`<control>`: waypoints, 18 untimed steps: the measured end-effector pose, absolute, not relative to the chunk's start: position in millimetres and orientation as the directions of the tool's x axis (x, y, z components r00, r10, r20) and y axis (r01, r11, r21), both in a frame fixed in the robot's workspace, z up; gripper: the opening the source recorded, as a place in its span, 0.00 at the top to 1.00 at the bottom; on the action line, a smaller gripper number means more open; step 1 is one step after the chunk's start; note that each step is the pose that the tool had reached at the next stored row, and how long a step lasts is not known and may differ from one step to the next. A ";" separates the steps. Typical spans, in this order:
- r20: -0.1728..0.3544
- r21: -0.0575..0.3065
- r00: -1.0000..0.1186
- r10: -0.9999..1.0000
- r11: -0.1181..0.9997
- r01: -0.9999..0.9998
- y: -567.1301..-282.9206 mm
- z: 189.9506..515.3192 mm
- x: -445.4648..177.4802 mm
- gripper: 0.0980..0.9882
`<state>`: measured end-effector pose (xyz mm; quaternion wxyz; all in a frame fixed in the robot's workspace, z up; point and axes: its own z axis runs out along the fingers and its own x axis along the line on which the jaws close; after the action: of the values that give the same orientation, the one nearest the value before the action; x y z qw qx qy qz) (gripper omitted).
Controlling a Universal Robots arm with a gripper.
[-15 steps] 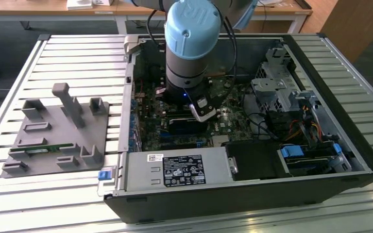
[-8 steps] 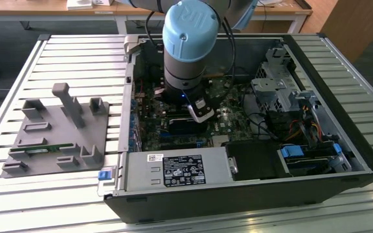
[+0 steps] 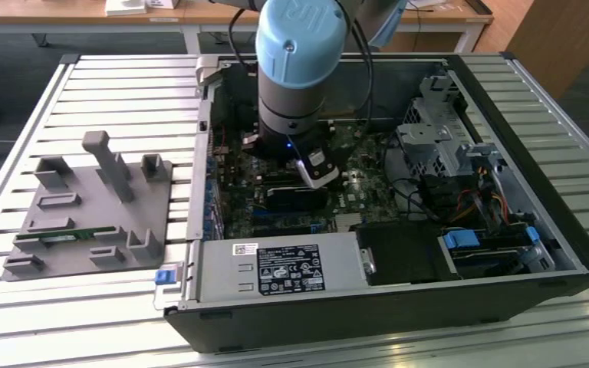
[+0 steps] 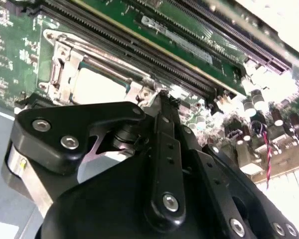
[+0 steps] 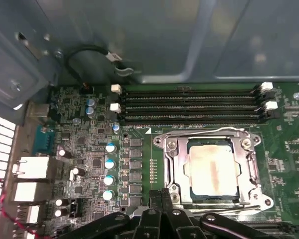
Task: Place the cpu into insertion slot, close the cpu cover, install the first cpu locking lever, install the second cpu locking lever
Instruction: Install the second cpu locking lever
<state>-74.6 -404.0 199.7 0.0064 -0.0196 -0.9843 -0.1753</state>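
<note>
Inside the open computer case, the cpu [image 5: 212, 170] is seen seated in the insertion slot [image 5: 170, 175] under the cpu cover [image 5: 251, 172]. The pincer [image 5: 162, 195], fingers narrowed together and empty, hovers at the slot's edge; a misjudged push could scrape the board.

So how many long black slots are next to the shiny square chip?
4. In the first wrist view they lie side by side in a stack: slot one, slot two, slot three, and slot four, nearest the chip.
</note>
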 end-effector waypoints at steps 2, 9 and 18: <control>0.019 0.345 -0.999 0.036 0.938 0.041 -404.0 204.5 -74.6 0.99; 0.019 0.345 -0.999 0.036 0.938 0.041 -404.0 215.7 -74.6 0.99; 0.019 0.345 -0.999 0.036 0.938 0.041 -404.0 224.2 -74.6 0.99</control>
<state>-74.6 -404.0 224.2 0.0064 -0.0196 -0.9843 -0.1753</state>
